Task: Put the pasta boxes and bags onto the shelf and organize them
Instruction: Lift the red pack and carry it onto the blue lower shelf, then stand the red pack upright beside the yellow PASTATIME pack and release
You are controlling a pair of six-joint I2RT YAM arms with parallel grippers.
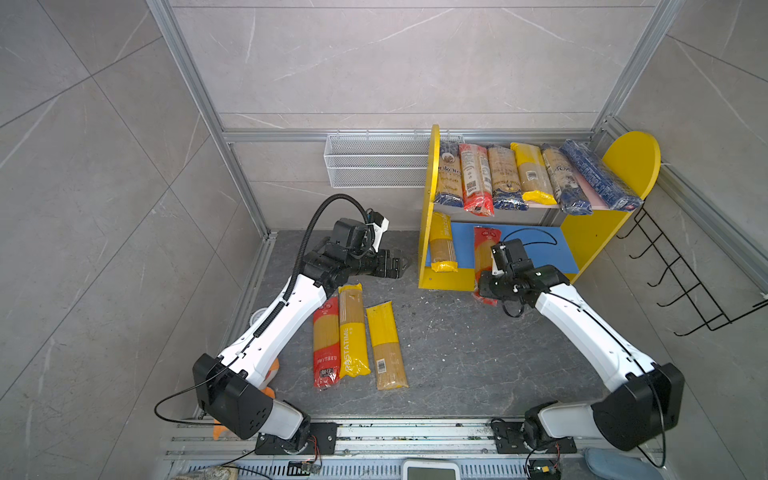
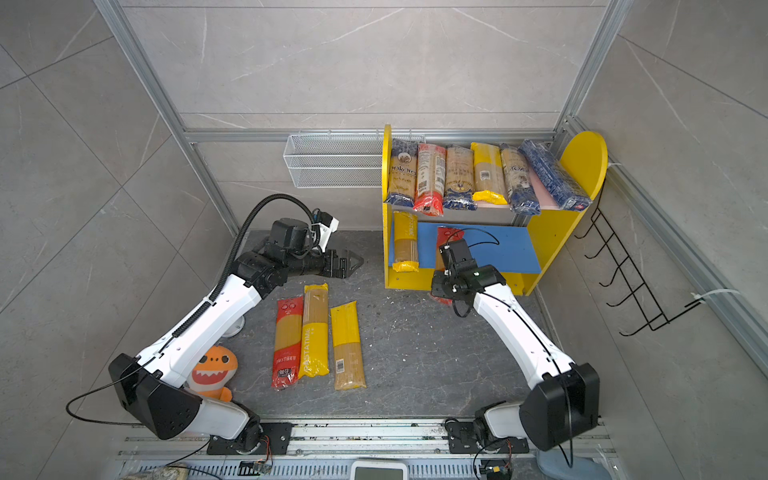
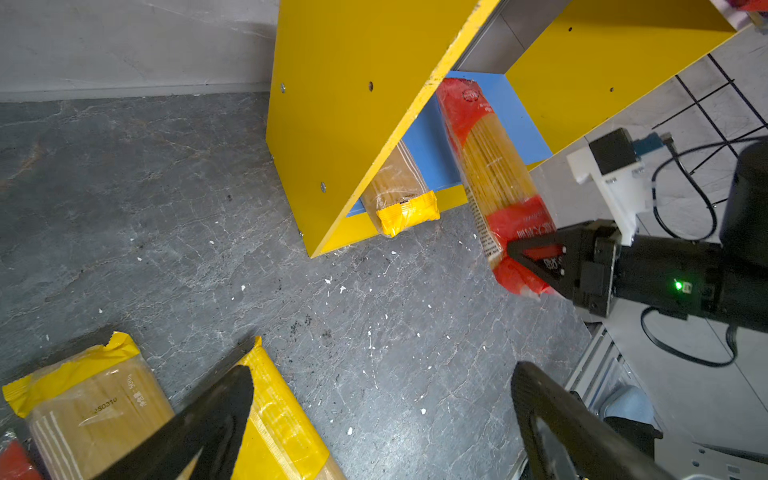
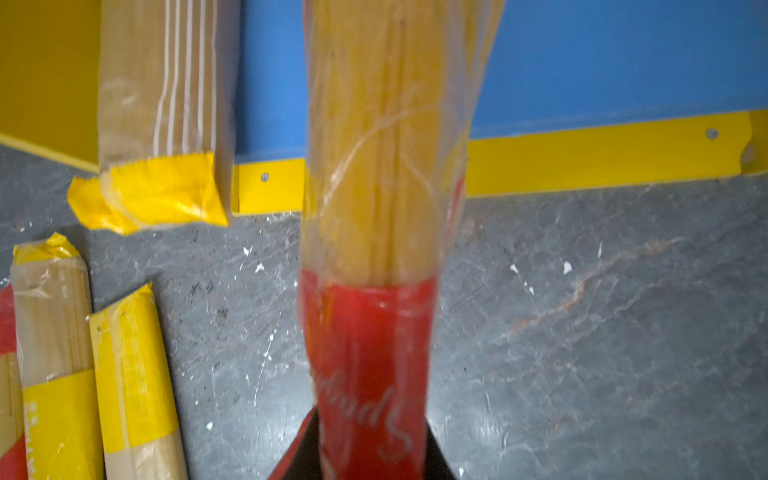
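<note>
Endwise, red bag (image 3: 494,166) juts from right end effector (image 3: 525,259).

White arms (image 1: 291,309), seemingly matte black joints (image 1: 232,399)

left arm (image 1: 286,311) forward, jaws apart | right arm (image 1: 582,328) outstretched, jaws clamped

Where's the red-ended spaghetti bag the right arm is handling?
The red-ended bag sits right of centre in both top views, far end over the blue lower board, right of the yellow-ended bag, near end clamped in the right gripper.
</note>
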